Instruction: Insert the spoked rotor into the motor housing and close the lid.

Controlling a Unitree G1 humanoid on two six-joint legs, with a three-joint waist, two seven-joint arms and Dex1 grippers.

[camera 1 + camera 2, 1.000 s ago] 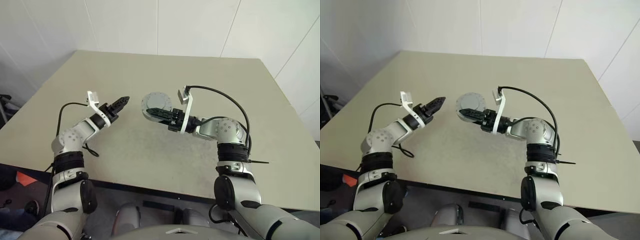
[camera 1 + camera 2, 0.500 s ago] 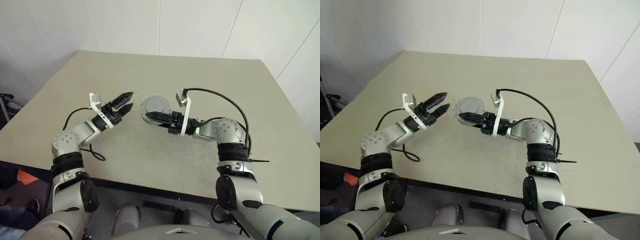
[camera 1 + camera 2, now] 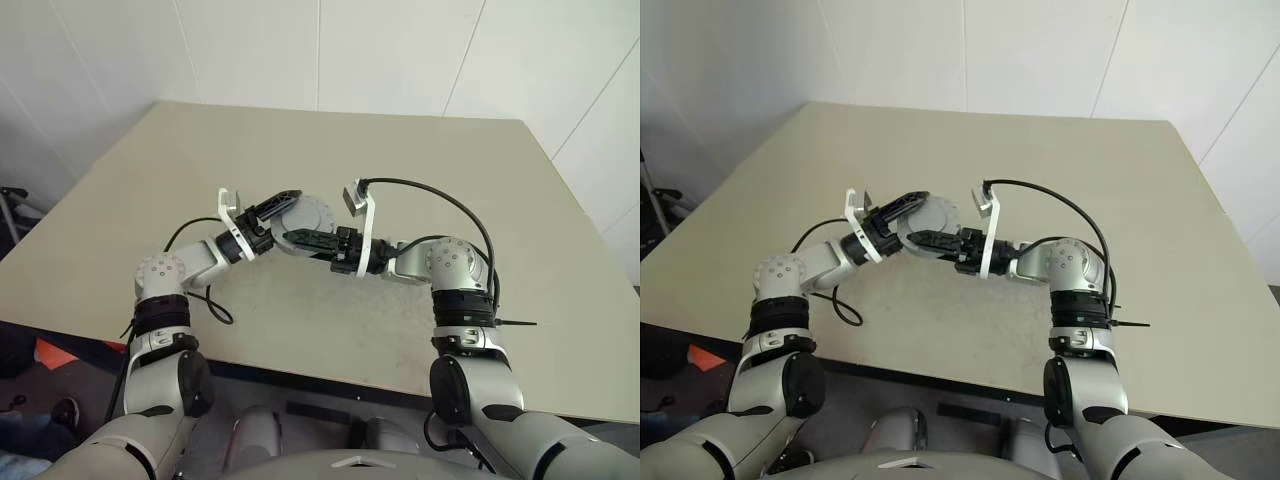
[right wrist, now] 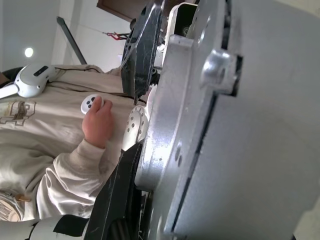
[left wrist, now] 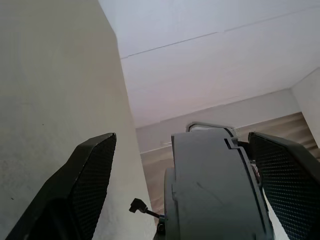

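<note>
My right gripper [image 3: 298, 238] is shut on the rim of the motor housing [image 3: 312, 214], a thick round grey metal piece held up above the table. In the right wrist view the housing [image 4: 240, 145] carries a smooth silver face with a small hub, which looks like the lid [image 4: 220, 67]. My left gripper [image 3: 284, 212] is open, and its two fingers stand on either side of the housing [image 5: 215, 190] without pressing on it. One left finger [image 5: 92, 175] is well clear of the rim. The spoked rotor is hidden.
The beige table [image 3: 300, 330] stretches wide under both arms, with white walls behind it. Its near edge runs just in front of my elbows. In the right wrist view a person's hand [image 4: 96, 122] holds a small white controller.
My left arm has swung right to the housing and its gripper has opened, so the fingers now straddle the housing. The right gripper has kept its hold and stayed in place.
</note>
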